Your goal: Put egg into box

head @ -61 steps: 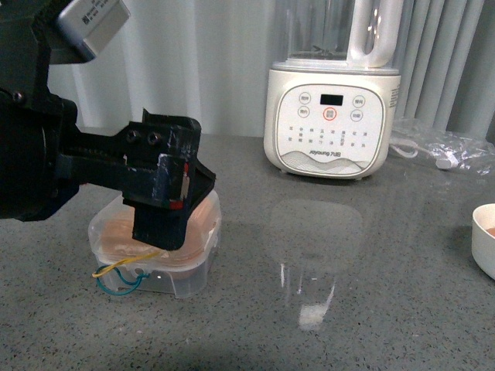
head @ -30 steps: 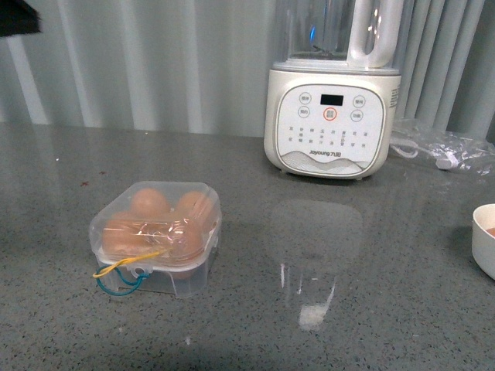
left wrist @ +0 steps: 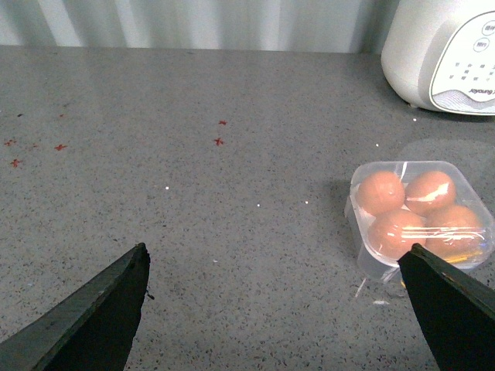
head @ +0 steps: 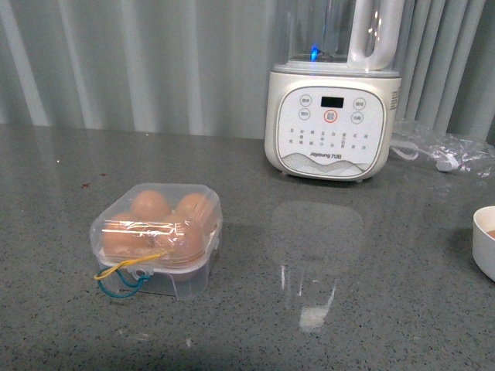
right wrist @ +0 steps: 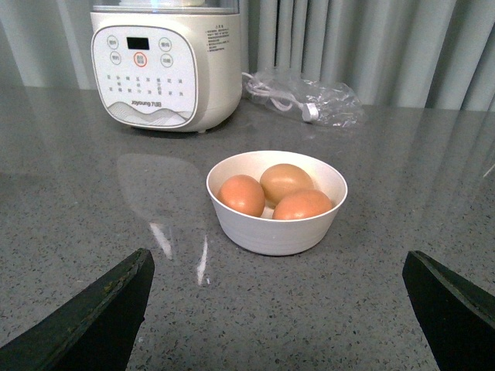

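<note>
The left gripper [left wrist: 274, 309] is hanging with its jaws spread wide and nothing between them, above bare counter [left wrist: 193, 201], with the box [left wrist: 418, 216] off to one side. The right gripper [right wrist: 274, 309] is also gaping wide and empty, facing the bowl [right wrist: 277, 202], which is holding three eggs [right wrist: 274, 193]. In the front view the box [head: 156, 238] is sitting closed on the counter with four eggs inside; which one is the task's egg I cannot tell. An elastic loop [head: 120, 274] is trailing from its front. A blender [head: 334, 89] is standing behind.
</note>
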{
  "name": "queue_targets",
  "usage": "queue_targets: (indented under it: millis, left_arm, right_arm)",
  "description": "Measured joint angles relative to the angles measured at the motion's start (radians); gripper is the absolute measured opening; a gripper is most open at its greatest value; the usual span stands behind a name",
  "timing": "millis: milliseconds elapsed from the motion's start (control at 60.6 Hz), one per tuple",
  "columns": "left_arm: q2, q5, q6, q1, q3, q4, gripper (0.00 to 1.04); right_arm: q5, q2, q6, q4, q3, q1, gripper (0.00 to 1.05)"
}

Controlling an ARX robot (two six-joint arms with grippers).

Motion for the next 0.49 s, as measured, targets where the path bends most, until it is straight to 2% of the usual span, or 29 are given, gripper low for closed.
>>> queue_targets:
  millis: [198,231,264,313,495]
  left_arm:
    - [-0.005,0.007,0.005,-0.007,-0.017,0.006,0.98]
    - [-0.013,-0.033,-0.006,-0.025,-0.033,0.044,0.95]
    - [-0.031,-0.114,-0.031,-0.057,-0.074,0.135,0.88]
    - [-0.056,-0.153,-0.047,-0.08,-0.123,0.214,0.79]
    - [-0.13,-0.166,-0.069,-0.094,-0.236,0.267,0.48]
  right_arm:
    - [0.0,0.0,0.0,0.0,0.0,0.0,0.98]
    - [0.0,0.0,0.0,0.0,0.0,0.0,0.98]
    - [0.0,0.0,0.0,0.0,0.0,0.0,0.98]
    - [0.001,0.0,0.0,0.0,0.0,0.0,0.98]
    - [0.0,0.0,0.0,0.0,0.0,0.0,0.98]
